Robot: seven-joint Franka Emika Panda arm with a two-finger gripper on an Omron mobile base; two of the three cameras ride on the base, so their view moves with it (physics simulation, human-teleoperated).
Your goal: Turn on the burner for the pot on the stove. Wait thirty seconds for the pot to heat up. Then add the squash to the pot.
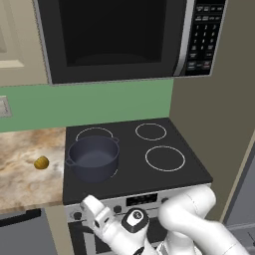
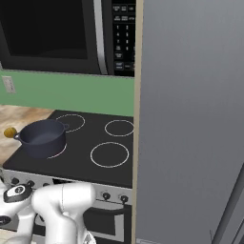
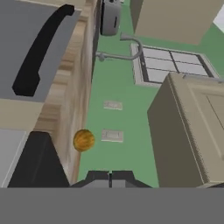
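Observation:
The dark blue-grey pot (image 1: 93,157) (image 2: 43,137) stands lidless on the front left of the black glass stove (image 1: 134,177) (image 2: 81,162). A thin arc of its burner (image 2: 60,151) shows at its base. The yellow-olive squash (image 1: 41,162) (image 2: 9,132) (image 3: 83,140) lies on the marble counter (image 1: 22,174) left of the pot. My gripper (image 3: 109,178) is low in front of the stove's silver panel, by the left knobs (image 1: 77,215), pointing along the counter front. Its fingertips are pressed together with nothing visible between them.
A black microwave (image 1: 114,35) hangs above the stove. A tall grey panel (image 2: 190,119) walls off the right side. Further knobs (image 2: 106,195) sit on the front panel. Along the counter in the hand view are a faucet (image 3: 127,48) and a beige cabinet (image 3: 192,122).

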